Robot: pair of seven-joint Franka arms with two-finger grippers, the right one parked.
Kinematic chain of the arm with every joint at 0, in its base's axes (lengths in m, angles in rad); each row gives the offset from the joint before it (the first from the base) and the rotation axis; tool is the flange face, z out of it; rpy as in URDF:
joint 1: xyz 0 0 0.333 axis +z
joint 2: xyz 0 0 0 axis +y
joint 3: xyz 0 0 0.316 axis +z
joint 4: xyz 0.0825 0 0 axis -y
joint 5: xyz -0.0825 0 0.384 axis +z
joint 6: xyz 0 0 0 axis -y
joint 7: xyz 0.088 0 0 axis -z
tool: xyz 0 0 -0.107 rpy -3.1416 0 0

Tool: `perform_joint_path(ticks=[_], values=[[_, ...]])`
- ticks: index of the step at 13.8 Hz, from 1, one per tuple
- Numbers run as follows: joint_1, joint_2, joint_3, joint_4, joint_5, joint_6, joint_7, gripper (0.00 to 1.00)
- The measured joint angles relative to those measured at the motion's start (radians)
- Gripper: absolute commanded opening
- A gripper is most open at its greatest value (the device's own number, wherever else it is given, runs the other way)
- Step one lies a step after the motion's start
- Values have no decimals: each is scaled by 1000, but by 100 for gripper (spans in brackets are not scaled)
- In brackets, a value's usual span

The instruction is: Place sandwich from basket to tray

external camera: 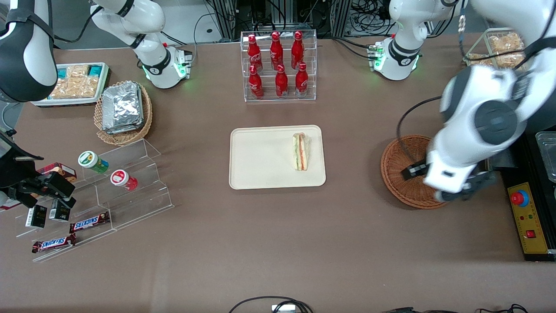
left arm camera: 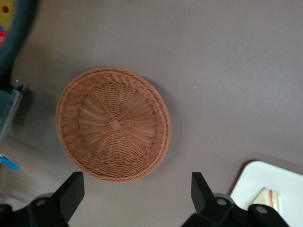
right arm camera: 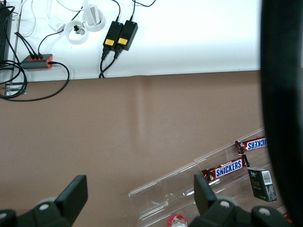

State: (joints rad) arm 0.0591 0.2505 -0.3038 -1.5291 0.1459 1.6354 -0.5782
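While the arm hangs over its end of the bench, the placing looks done.

Tray: flat cream-beige rectangular tray at mid-bench, in front of the clear rack of red bottles.

Sandwich: small wrapped triangular sandwich lies on the tray, close along the edge toward the working arm (inside the rim).

Basket: round reddish-brown wicker basket, nothing in it, well apart from the tray.

Gripper: black two-finger gripper hovers above the basket, jaws wide, holding nothing.

Advice: I judge that only a clean retreat remains; lift straight up, keeping the fingers off the wicker rim.
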Motion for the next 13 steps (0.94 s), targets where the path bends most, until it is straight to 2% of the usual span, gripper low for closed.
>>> perform_joint_path(ticks=[3, 7, 10, 13], values=[[5, -99, 75, -28, -54, -69, 202, 100], [35, -181, 92, -41, -73, -99, 492, 100], [55, -210, 94, -41, -93, -100, 590, 100], [56, -218, 94, -41, -123, -102, 606, 100]])
